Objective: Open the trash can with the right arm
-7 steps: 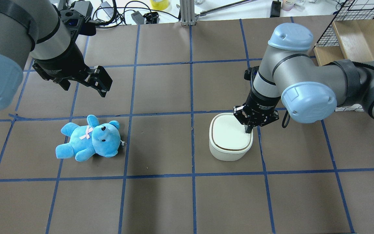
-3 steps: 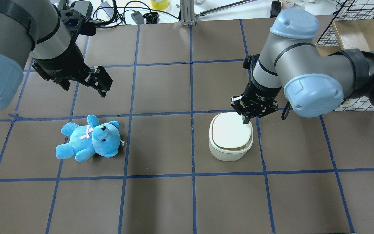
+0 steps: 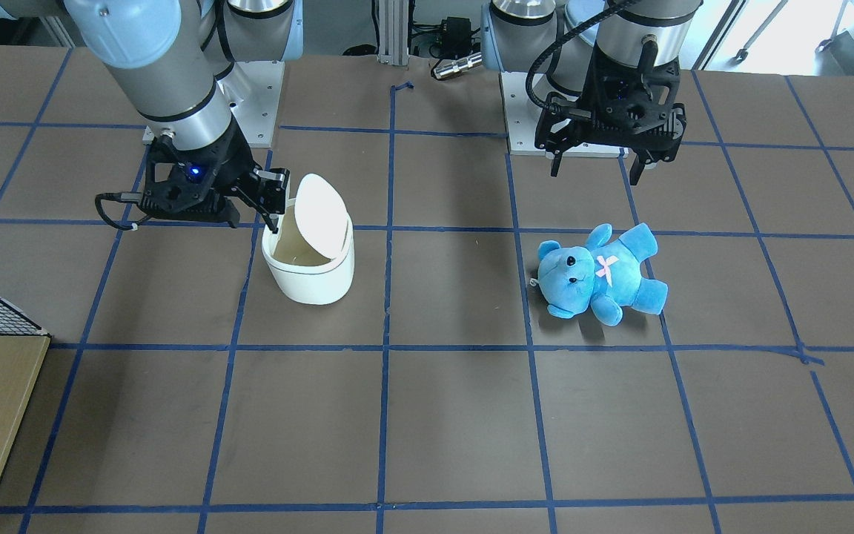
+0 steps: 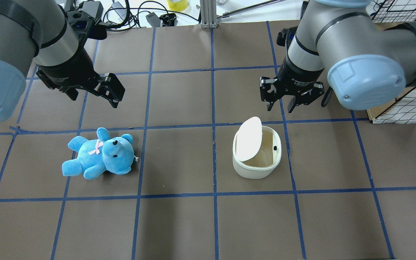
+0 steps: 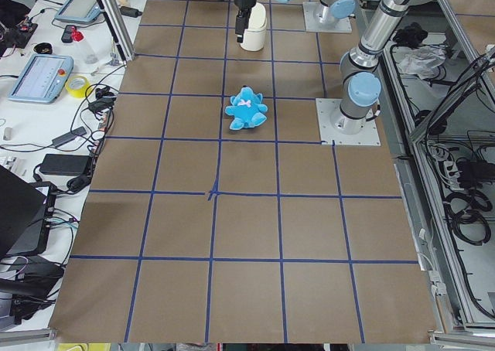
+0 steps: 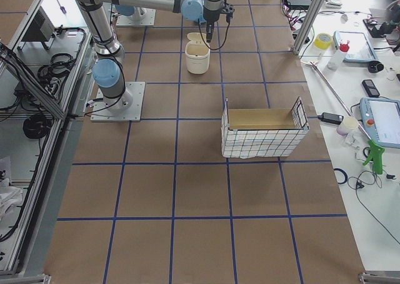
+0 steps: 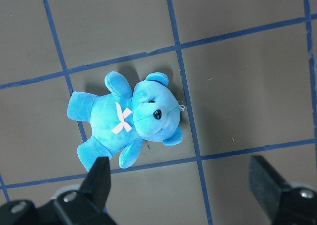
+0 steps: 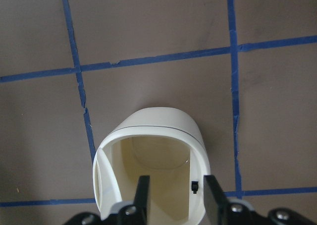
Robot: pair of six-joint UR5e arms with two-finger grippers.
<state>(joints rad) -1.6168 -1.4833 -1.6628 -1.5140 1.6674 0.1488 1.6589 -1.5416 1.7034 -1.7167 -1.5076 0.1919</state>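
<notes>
The white trash can (image 4: pixel 255 167) stands on the brown table with its flip lid (image 4: pixel 247 139) swung up on its left side, showing the tan inside. It also shows in the front view (image 3: pixel 313 276) and in the right wrist view (image 8: pixel 161 128). My right gripper (image 4: pixel 279 107), with the blue light, hovers above and just behind the can. Its fingers (image 8: pixel 142 195) are apart and hold nothing. My left gripper (image 4: pixel 94 94) is open and empty, above and behind a blue teddy bear (image 4: pixel 99 155).
The teddy bear (image 7: pixel 126 118) lies on its back left of the can, about two tiles away. A wire basket (image 6: pixel 262 131) holding a cardboard tray stands at the table's right side. Cables and tools lie beyond the far edge.
The right gripper pressed shut on the closed lid's right edge, then rose and moved back with its fingers now apart. The lid has flipped up. The left arm has not moved.
</notes>
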